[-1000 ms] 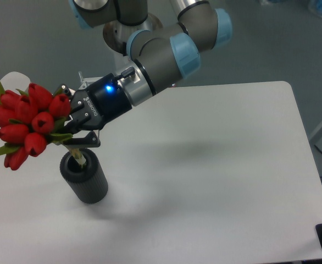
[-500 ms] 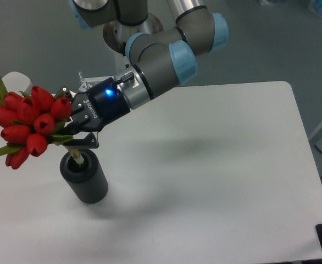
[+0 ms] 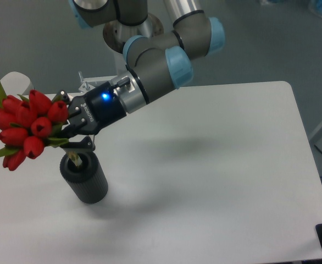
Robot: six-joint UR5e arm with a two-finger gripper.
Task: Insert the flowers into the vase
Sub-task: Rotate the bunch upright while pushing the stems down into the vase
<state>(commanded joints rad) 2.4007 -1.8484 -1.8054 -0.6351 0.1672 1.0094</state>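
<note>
Flowers (image 3: 26, 127): red tulip bunch, heads out toward 9 o'clock of the vase mouth, stem ends already dipping into the vase (image 3: 84, 179). Long axis tilted, running from heads at roughly 10 o'clock down to the stems at 4 o'clock. Gripper (image 3: 73, 135) clamped on the stems just below the heads, directly above the vase rim; bunch lies at 9 o'clock from the claw. Vase upright near the table's (image 3: 216, 165) left edge. Judgement: next move needs the axis righted, then lowered.
</note>
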